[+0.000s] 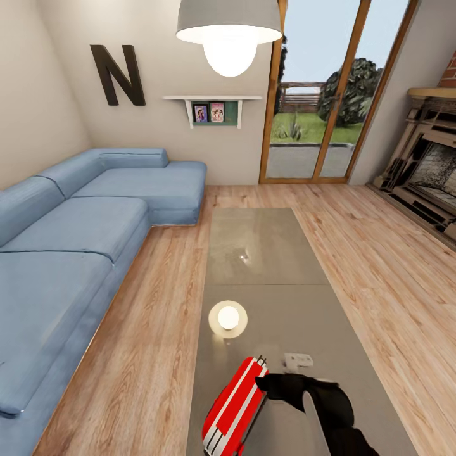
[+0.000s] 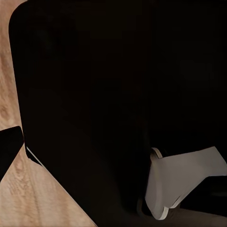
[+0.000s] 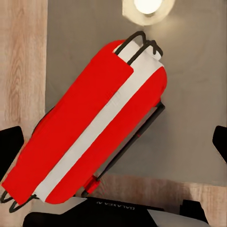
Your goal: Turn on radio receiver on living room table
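1. The radio receiver lies on the near end of the table — a stiff, probably light, smooth-sided box that may slide when pushed.
2. Its thin wire handle is a likely hold.
3. The right gripper sits beside it — fingers spread, holding nothing.
4. Left gripper: cannot tell.

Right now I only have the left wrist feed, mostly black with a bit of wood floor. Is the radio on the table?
Observer: Yes, the radio receiver lies on its side at the table near end, by the left edge.
Operator: Where's the right gripper?
Observer: The right gripper is just right of the radio's far end, above the table.
Operator: Open or shut?
Observer: Open; in the right wrist view its fingertips stand wide apart, with the radio between them.
Operator: Anything else on the tabletop?
Observer: Just the pendant lamp's reflection beyond the radio.
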`<state>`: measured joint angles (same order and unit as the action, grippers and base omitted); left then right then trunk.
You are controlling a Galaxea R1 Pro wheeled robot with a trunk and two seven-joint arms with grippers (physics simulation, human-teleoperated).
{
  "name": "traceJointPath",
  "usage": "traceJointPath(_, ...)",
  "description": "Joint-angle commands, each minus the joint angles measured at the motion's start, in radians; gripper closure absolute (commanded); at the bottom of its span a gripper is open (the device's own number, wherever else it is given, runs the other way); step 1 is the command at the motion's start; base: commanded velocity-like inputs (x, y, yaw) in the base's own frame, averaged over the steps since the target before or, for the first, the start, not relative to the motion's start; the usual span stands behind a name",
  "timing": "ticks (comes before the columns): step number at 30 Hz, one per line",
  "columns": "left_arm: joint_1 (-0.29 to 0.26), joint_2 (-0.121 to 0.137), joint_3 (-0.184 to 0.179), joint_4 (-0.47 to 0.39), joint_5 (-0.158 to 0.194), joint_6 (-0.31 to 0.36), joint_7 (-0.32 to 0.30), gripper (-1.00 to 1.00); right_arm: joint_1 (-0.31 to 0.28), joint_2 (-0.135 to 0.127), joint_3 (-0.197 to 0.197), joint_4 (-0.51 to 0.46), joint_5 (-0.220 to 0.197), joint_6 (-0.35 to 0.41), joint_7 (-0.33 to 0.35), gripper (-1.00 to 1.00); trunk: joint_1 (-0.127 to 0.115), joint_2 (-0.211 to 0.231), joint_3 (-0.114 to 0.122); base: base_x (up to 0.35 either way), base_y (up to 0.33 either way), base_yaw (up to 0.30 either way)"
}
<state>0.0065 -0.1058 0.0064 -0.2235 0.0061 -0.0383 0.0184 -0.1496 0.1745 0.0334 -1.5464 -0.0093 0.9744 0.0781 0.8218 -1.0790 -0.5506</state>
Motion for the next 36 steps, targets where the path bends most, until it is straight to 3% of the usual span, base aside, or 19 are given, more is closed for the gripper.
traceJointPath(1, 0.000, 0.000, 0.000, 0.000, 0.000, 0.000, 0.000, -1.00, -0.012, 0.000, 0.000, 0.018, -0.001, -0.005, -0.004, -1.00, 0.000, 0.000, 0.000, 0.000, 0.000, 0.000)
traceJointPath(8, 0.000, 0.000, 0.000, 0.000, 0.000, 0.000, 0.000, -1.00, -0.055, 0.000, 0.000, 0.120, -0.006, -0.060, -0.046, -1.00, 0.000, 0.000, 0.000, 0.000, 0.000, 0.000)
traceJointPath(21, 0.000, 0.000, 0.000, 0.000, -0.002, 0.000, 0.000, -1.00, -0.078, 0.000, 0.010, 0.157, -0.006, -0.067, -0.110, -1.00, 0.000, 0.000, 0.000, 0.000, 0.000, 0.000)
traceJointPath(22, 0.000, 0.000, 0.000, 0.000, -0.002, 0.000, 0.000, -1.00, -0.079, 0.000, 0.017, 0.157, -0.006, -0.067, -0.110, -1.00, 0.000, 0.000, 0.000, 0.000, 0.000, 0.000)
traceJointPath(27, 0.000, 0.000, 0.000, 0.000, -0.002, 0.000, 0.000, -1.00, -0.080, 0.000, 0.159, 0.157, -0.007, -0.067, -0.122, -1.00, 0.000, 0.000, 0.000, 0.000, 0.000, 0.000)
traceJointPath(36, 0.000, 0.000, 0.000, 0.000, -0.002, 0.000, 0.000, -1.00, -0.110, 0.000, 0.183, 0.203, -0.011, -0.093, -0.145, -1.00, 0.000, 0.000, 0.000, 0.000, 0.000, 0.000)
